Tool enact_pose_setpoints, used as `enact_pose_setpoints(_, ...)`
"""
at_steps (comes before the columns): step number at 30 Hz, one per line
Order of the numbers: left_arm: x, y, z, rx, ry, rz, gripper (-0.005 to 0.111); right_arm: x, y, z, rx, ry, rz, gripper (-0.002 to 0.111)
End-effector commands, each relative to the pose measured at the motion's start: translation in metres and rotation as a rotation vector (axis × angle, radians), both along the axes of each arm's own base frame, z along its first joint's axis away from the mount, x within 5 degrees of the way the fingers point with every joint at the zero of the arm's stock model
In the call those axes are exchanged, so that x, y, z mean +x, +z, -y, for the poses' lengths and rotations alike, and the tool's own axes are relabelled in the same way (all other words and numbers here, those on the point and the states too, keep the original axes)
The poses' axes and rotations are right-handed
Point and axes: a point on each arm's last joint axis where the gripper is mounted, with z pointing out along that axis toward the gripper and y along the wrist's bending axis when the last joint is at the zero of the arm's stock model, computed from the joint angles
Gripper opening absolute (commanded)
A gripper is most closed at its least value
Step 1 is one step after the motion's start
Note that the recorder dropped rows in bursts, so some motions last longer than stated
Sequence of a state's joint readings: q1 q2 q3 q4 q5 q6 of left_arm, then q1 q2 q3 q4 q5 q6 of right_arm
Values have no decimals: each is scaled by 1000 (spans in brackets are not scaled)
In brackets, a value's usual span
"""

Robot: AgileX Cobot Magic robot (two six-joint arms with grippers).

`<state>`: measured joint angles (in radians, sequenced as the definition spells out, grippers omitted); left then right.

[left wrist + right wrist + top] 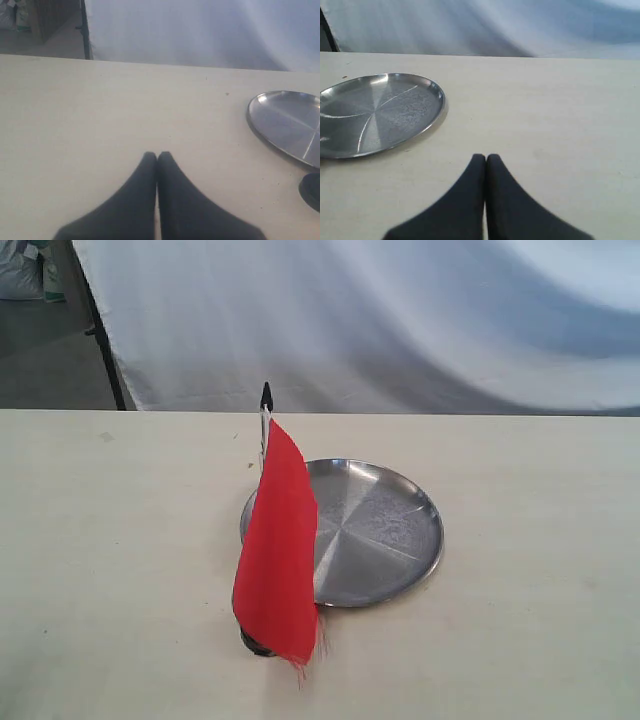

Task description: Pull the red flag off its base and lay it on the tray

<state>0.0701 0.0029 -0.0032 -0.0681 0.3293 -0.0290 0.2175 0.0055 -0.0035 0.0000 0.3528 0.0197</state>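
The red flag (277, 545) stands upright on its thin stick, whose black pointed tip (266, 395) shows above the cloth. Its black base (254, 642) peeks out under the cloth at the front; the disc's edge (311, 191) also shows in the left wrist view. Just behind and right of the flag lies the steel tray (385, 530), also seen as the tray (292, 125) and the tray (375, 112). My left gripper (157, 156) is shut and empty over bare table, left of the tray. My right gripper (486, 158) is shut and empty, right of the tray. Neither gripper appears in the exterior view.
The cream table (120, 540) runs wide on both sides of the flag and tray. A white cloth backdrop (400, 320) hangs behind the table's far edge, with a black stand leg (105, 350) at the back left.
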Motion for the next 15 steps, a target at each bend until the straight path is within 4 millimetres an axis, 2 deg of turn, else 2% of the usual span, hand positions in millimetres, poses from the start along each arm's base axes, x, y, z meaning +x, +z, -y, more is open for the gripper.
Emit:
enact_pose_setpoints(1,0,-1,0,-8,1,3,0,0,0,0,-6,-4,11,0)
enact_pose_setpoints(12,0,-1,0,-8,1,3,0,0,1,0,-2,-4,28,0)
enact_pose_setpoints(15,0,-1,0,-8,1,3,0,1,6,0,52,-12,74,0)
